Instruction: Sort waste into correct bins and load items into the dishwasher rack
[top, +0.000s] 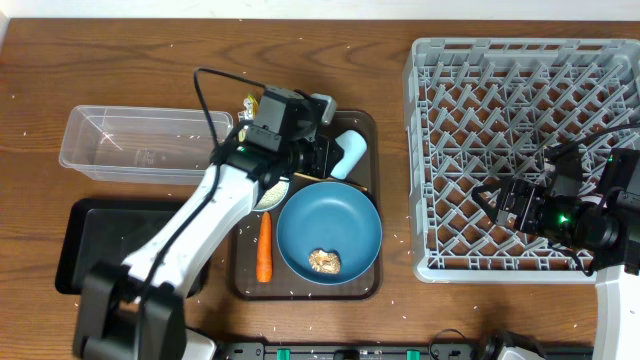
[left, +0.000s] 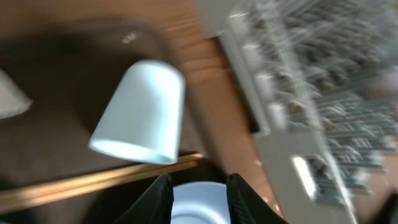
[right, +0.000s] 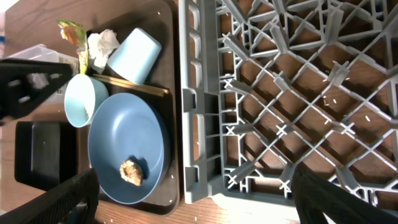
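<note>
My left gripper (top: 308, 160) (left: 199, 199) is open above the dark brown tray, and the dark-blue plate's rim (left: 199, 193) (right: 84, 102) shows between its fingers. The light-blue cup (top: 350, 153) (left: 140, 112) lies on its side just beyond, behind the chopsticks (left: 93, 180) (right: 130, 84). The dark-blue plate (top: 345, 215) (right: 127, 140) holds the brown food lump (top: 325, 261) (right: 130, 171). The carrot (top: 264, 247) lies left of the plate. The wrapper (right: 71, 31) and crumpled paper (right: 102, 46) lie at the tray's far corner. My right gripper (top: 500, 200) (right: 199, 208) is open and empty over the grey rack (top: 520, 60) (right: 199, 93). The white-pink cup is out of view.
The clear tub (top: 140, 143) stands at the back left, with the black tray (top: 85, 240) in front of it. The brown serving tray (top: 245, 285) lies between them and the rack. White rice grains are scattered over the wooden table (top: 400, 320).
</note>
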